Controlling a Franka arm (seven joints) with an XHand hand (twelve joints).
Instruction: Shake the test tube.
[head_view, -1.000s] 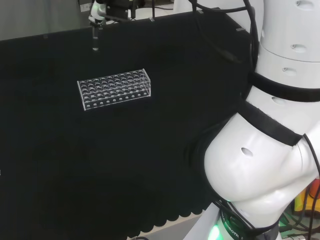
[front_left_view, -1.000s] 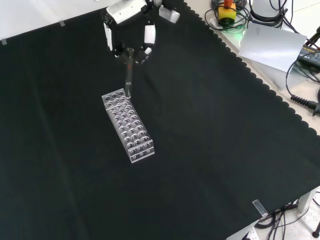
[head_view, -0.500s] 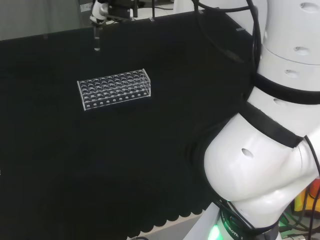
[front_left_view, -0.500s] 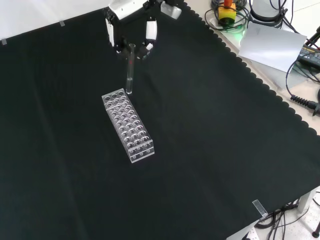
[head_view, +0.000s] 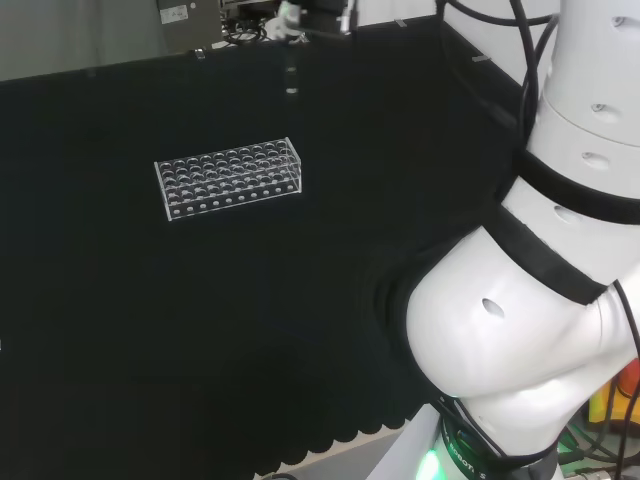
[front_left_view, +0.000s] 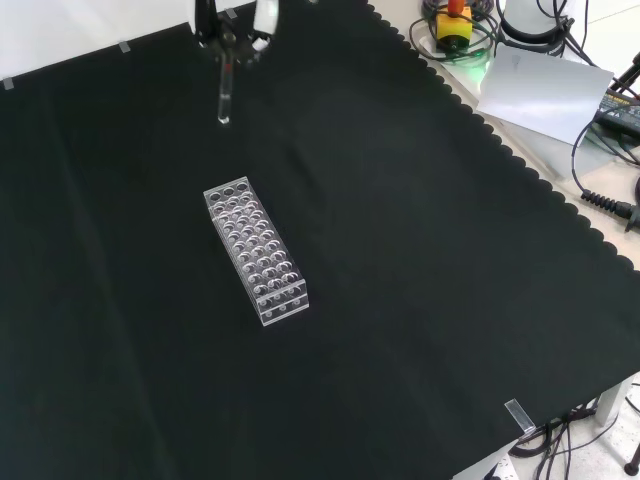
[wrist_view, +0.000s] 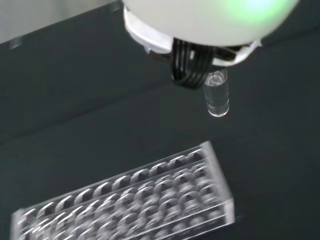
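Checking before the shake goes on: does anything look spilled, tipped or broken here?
Nothing stands out. The hand holds the test tube upright above the cloth, clear of the rack, which sits flat and intact.

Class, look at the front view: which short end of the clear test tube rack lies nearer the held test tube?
The upper-left end of the rack; the test tube hangs from the hand beyond it.

Setting is looking like a robotics lab bench. A black cloth is covering the bench, a clear tube rack is standing on it, and cables are lying beside a power unit at the edge.
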